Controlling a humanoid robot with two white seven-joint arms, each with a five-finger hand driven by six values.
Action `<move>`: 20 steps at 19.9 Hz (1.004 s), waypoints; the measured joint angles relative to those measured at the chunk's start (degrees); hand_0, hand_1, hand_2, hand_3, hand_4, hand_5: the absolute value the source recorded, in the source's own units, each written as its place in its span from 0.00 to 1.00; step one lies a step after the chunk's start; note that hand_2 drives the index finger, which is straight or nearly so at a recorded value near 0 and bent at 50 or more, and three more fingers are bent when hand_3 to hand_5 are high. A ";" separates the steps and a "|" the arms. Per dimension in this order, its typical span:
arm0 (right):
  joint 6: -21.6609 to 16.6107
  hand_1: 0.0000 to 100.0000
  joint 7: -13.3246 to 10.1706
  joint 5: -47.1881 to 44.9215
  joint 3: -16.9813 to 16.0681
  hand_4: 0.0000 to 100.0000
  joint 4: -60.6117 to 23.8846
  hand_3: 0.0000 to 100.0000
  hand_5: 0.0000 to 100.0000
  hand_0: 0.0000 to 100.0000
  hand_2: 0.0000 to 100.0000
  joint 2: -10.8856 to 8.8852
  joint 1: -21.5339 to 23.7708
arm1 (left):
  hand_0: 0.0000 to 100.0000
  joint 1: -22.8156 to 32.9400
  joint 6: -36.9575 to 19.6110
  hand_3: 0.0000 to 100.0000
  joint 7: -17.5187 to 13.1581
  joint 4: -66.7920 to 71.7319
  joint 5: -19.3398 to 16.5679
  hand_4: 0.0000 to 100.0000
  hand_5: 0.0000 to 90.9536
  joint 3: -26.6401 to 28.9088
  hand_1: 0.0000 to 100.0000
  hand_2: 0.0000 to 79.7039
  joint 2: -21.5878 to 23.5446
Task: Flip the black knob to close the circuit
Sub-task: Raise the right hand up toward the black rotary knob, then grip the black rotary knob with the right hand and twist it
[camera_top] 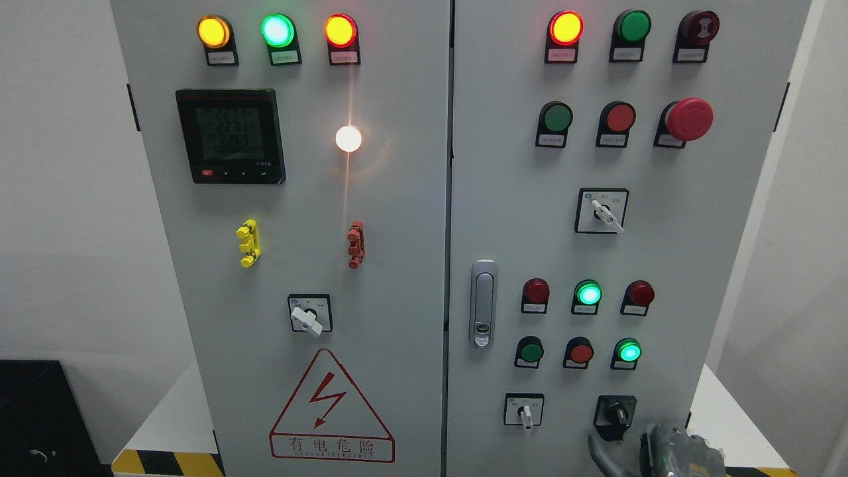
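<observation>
The black knob (pixel 616 414) sits on a black square plate at the lower right of the grey cabinet's right door (pixel 662 265). Its handle points roughly straight down. My right hand (pixel 676 454) rises from the bottom edge just below and to the right of the knob. Only its grey top shows, close to the knob but not on it. The left hand is not in view.
A white selector switch (pixel 525 414) sits left of the knob. Above are red and green buttons, two of them lit green (pixel 588 293) (pixel 628 351), and a door latch (pixel 483 303). A red mushroom stop button (pixel 689 119) juts out at the upper right.
</observation>
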 measured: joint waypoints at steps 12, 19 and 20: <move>0.01 0.00 0.02 -0.03 -0.71 1.00 0.13 1.00 1.00 0.00 0.99 -0.14 -0.75 | 0.12 0.00 0.00 0.00 -0.03 0.00 0.00 0.00 0.00 0.04 0.56 0.00 0.00; -0.14 0.00 0.05 -0.04 -1.40 1.00 0.39 1.00 1.00 0.00 0.98 -0.23 -1.21 | 0.12 0.00 0.00 0.00 -0.26 0.00 0.00 0.00 0.00 0.02 0.56 0.00 0.00; -0.20 0.00 0.07 -0.04 -1.50 1.00 0.42 1.00 1.00 0.00 0.98 -0.26 -1.25 | 0.12 0.00 0.00 0.00 -0.20 0.00 0.00 0.00 0.00 0.02 0.56 0.00 0.00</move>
